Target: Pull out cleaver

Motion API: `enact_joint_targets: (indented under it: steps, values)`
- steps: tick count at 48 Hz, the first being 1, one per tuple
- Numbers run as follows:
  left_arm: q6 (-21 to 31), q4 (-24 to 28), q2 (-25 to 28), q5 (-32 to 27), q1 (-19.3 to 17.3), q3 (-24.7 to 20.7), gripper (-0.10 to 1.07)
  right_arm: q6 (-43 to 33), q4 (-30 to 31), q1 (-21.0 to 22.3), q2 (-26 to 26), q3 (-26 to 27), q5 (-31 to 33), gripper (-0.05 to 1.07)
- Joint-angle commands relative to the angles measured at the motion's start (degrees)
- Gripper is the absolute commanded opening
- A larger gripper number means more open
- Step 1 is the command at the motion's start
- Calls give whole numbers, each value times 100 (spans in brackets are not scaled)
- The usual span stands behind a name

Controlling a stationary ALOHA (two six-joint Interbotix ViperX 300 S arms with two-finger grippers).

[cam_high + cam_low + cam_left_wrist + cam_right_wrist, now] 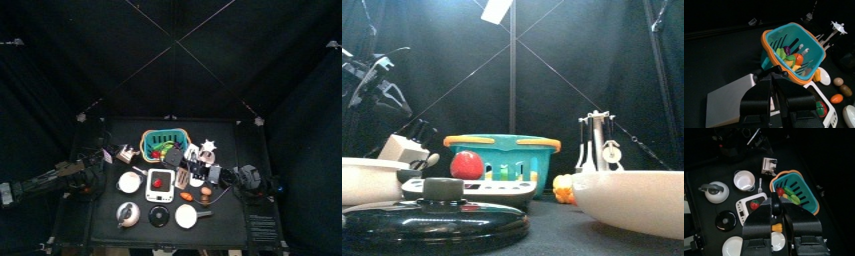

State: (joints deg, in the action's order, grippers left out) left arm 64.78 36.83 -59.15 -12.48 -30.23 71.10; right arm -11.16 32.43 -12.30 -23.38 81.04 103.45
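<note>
The cleaver shows only as a black handle sticking out of the top of the white knife block, which stands left of the teal basket. My left gripper is right at the block, its jaws part open at that handle; the blade is hidden. The front view has the block at the left with the left arm raised above it. My right gripper rests at the table's right side, jaws a narrow gap apart and holding nothing.
The teal basket with an orange rim holds fruit and vegetables. A utensil rack stands to its right. White bowls, a black pan lid, a kettle and a white board crowd the front.
</note>
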Motion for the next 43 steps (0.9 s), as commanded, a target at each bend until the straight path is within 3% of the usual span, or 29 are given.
enact_joint_targets:
  steps: [1, 10, 27, 36, 43]
  values:
    - [0, 9, 0, 18, 18, -167, 50, -18, -70, 26, 448, -413, 26, 34]
    - [0, 9, -9, 18, 9, -167, 50, -185, 105, 176, 1318, -1995, -9, 34]
    - [9, -35, -9, 18, 0, -176, 50, -686, 703, 149, 2646, -4649, -800, 34]
    - [0, -35, -9, 18, -9, -193, 50, -1688, 659, 9, 3560, -6126, -2048, 34]
    - [0, -35, -9, 18, -9, -220, 50, -2584, 650, -18, 4254, -7585, -3753, 34]
